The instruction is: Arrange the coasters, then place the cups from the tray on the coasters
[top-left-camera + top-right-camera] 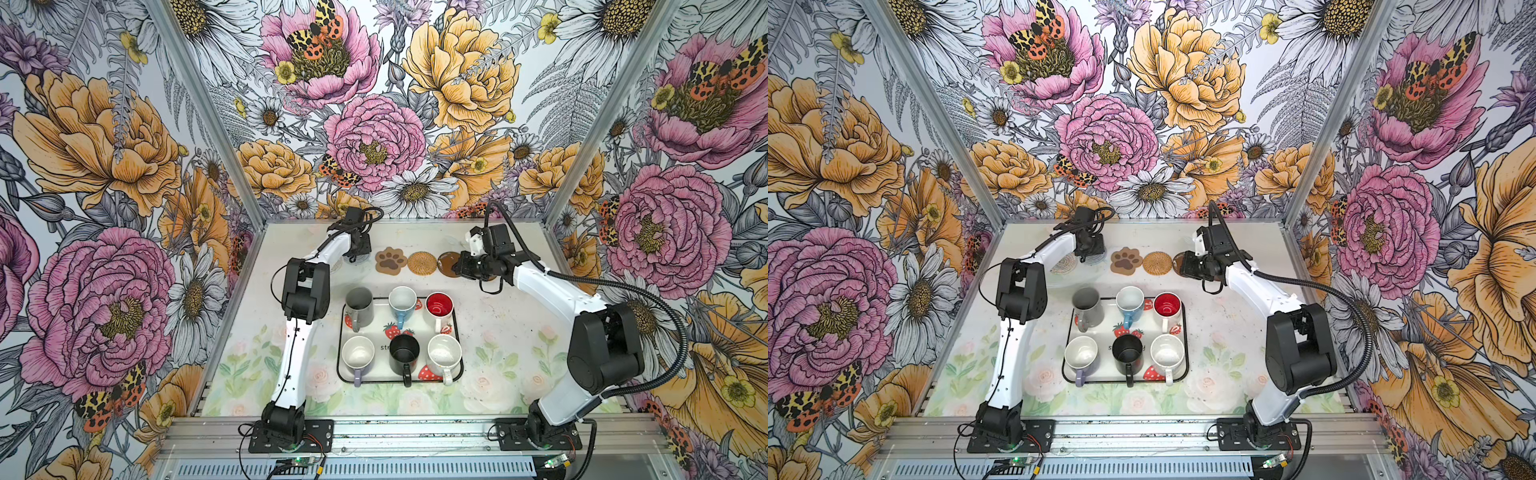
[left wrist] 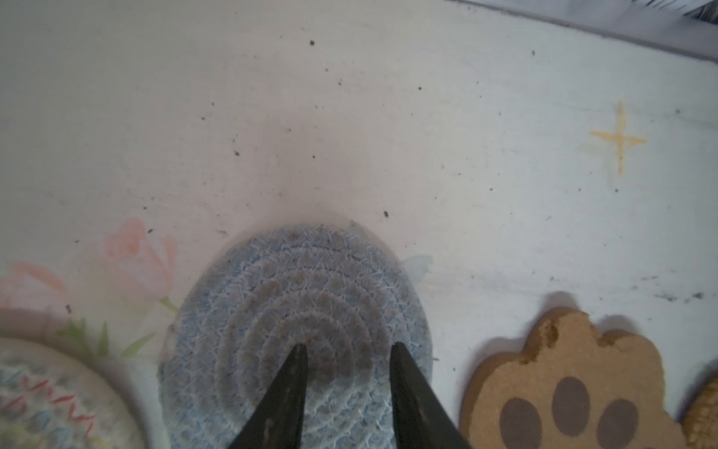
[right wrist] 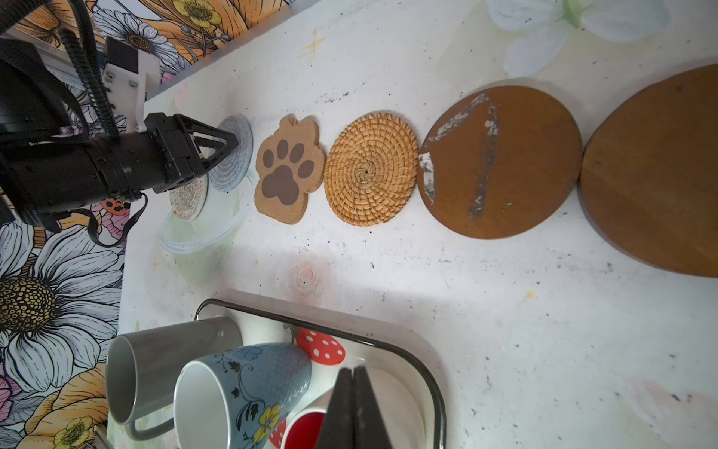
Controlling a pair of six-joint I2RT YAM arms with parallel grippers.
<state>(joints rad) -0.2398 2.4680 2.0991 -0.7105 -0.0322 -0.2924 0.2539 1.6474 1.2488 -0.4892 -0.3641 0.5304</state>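
Observation:
Along the back of the table lie the coasters: grey-white woven round [image 2: 291, 287], paw-shaped [image 1: 390, 260], rattan [image 1: 422, 263] and two dark brown rounds [image 3: 501, 159] [image 3: 656, 171]. My left gripper [image 2: 349, 348] is open, its tips spread over the woven round coaster, which lies flat. My right gripper [image 3: 352, 369] is shut and empty, hovering over the dark brown coasters [image 1: 446, 264]. The strawberry tray [image 1: 458, 332] holds the grey [image 1: 359, 305], light blue [image 1: 402, 301], red-inside [image 1: 439, 305], lavender [image 1: 358, 353], black [image 1: 404, 351] and speckled [image 1: 444, 353] cups.
A second woven round mat with coloured stitching [image 2: 50, 396] lies just beyond the grey-white one, toward the left wall. The left arm's elbow [image 1: 305, 295] stands close to the tray's left side. Flowered walls close off the back and both sides.

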